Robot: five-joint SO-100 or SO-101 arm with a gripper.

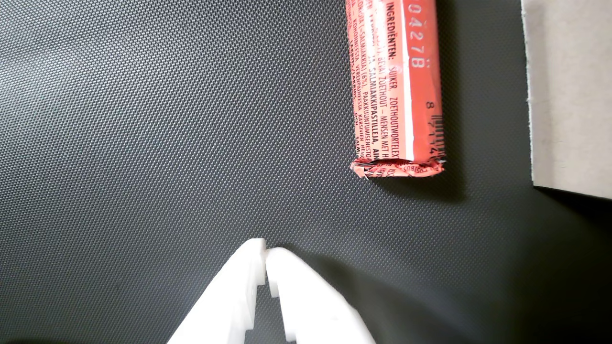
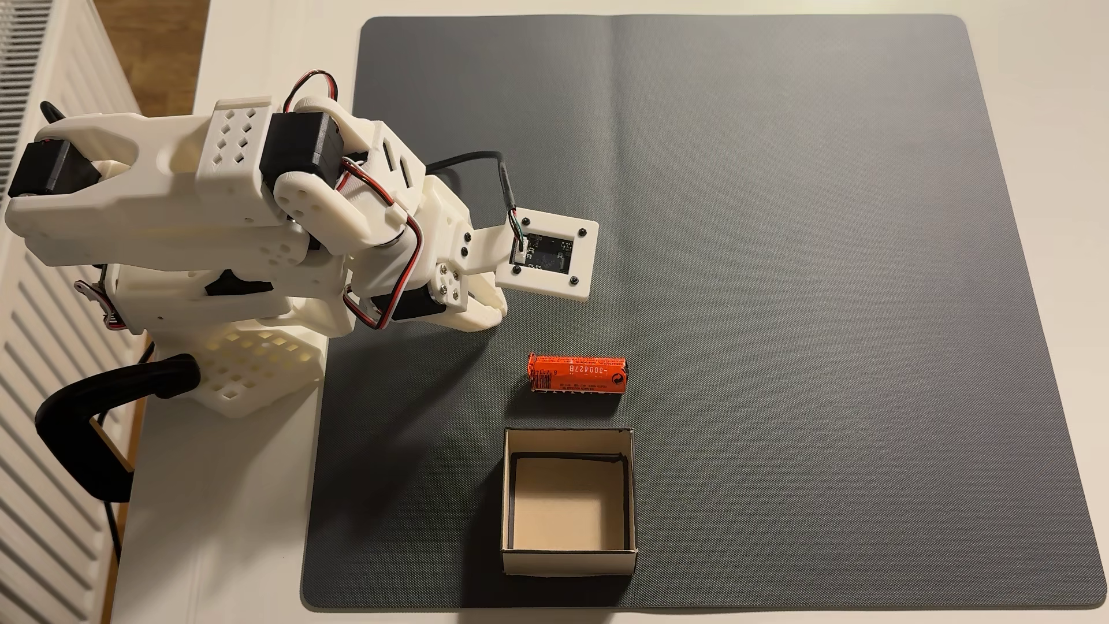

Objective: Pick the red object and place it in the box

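While end effector sits closed, red object apart, beside box

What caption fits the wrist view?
Shut white gripper hovers over dark mat, short of the red object beside the box.

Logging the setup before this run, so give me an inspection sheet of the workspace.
Surface: dark textured mat on a pale table.
Job's things: red object lies flat on the mat, beside and apart from the open box, which holds nothing.
Clutter: nothing seen.
Claw: claw shut, holding nothing, short of the red object in the wrist view.
Cables: black cable runs to the wrist camera board; red and black wires loop along the arm.
Surroundings: white radiator and black clamp at the left of the fixed view.
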